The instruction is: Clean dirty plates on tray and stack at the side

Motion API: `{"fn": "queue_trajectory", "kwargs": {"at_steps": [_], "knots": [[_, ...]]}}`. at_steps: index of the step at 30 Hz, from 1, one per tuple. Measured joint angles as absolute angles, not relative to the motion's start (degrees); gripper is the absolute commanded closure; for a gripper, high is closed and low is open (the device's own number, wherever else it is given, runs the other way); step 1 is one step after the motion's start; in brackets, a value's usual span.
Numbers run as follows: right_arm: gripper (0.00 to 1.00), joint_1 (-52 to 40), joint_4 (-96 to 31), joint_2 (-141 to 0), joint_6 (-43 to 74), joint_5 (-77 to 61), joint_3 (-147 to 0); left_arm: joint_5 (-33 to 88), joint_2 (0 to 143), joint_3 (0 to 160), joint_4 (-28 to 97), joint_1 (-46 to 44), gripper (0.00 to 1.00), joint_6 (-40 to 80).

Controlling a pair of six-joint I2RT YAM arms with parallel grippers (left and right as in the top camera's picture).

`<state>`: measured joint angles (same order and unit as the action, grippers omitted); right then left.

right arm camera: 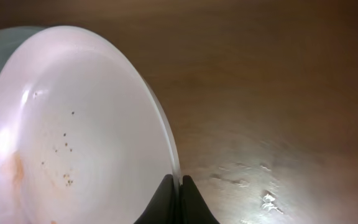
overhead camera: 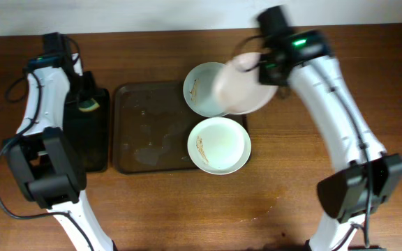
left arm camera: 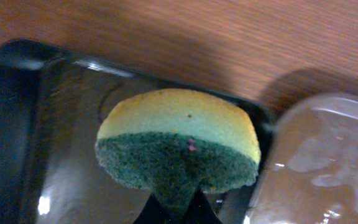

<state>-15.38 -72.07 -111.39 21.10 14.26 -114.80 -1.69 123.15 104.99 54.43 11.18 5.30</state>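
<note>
My right gripper (right arm camera: pixel 178 186) is shut on the rim of a white plate (right arm camera: pixel 73 130) with brown specks and an orange smear, held tilted in the air above the tray's far right corner (overhead camera: pixel 243 87). Two more plates sit at the right end of the brown tray (overhead camera: pixel 145 125): a pale green one (overhead camera: pixel 201 87) partly under the held plate, and a white one (overhead camera: pixel 219 144) with a brown-orange smear. My left gripper (left arm camera: pixel 178 208) is shut on a yellow and green sponge (left arm camera: pixel 178 146), held over the black tray (left arm camera: pixel 73 186); it also shows in the overhead view (overhead camera: pixel 88 104).
The narrow black tray (overhead camera: pixel 89 139) lies left of the brown tray. Bare wooden table spreads to the right and front. Wet patches show on the brown tray's floor (overhead camera: pixel 149 150) and on the table under the right wrist (right arm camera: pixel 253 180).
</note>
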Motion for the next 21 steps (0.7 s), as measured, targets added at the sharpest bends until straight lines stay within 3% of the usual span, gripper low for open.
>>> {"fn": "queue_trajectory", "kwargs": {"at_steps": [5, 8, 9, 10, 11, 13, 16, 18, 21], "knots": [[0.96, 9.43, -73.25, -111.31, 21.02, 8.19, -107.70, -1.19, 123.15, 104.88, 53.32, 3.03, 0.99, 4.05], [0.96, 16.32, -59.51, -111.28, 21.02, 5.15, -91.35, 0.08, 123.15, 104.86, 52.75, 1.52, 0.99, 4.05], [0.82, 17.58, -55.07, -111.70, 20.97, 4.60, -86.15, 0.23, 123.15, 104.86, 52.40, 0.91, 0.99, 4.05], [0.51, 17.74, -52.58, -111.79, 21.04, 4.03, -82.61, 0.60, 123.15, 104.86, 52.18, 0.21, 0.99, 4.05], [0.50, 17.58, -50.02, -111.70, 21.10, 3.40, -79.75, 0.69, 123.15, 104.86, 52.01, -0.05, 0.99, 4.05], [0.58, 17.52, -52.51, -111.63, 20.58, -0.34, -79.33, 0.67, 123.15, 104.86, 51.92, -0.03, 0.99, 4.05], [0.55, 14.81, -57.28, -106.50, 19.22, -11.73, -82.00, 1.63, 123.15, 104.86, 51.72, 0.01, 0.99, 4.05], [0.55, 6.81, -58.48, -99.94, 19.29, -15.73, -83.37, 3.36, 123.15, 104.86, 51.64, 0.01, 0.99, 4.05], [0.56, -5.06, -57.43, -101.25, 21.82, -16.78, -81.76, 4.34, 123.15, 104.86, 51.62, 0.01, 0.99, 4.05]]}}
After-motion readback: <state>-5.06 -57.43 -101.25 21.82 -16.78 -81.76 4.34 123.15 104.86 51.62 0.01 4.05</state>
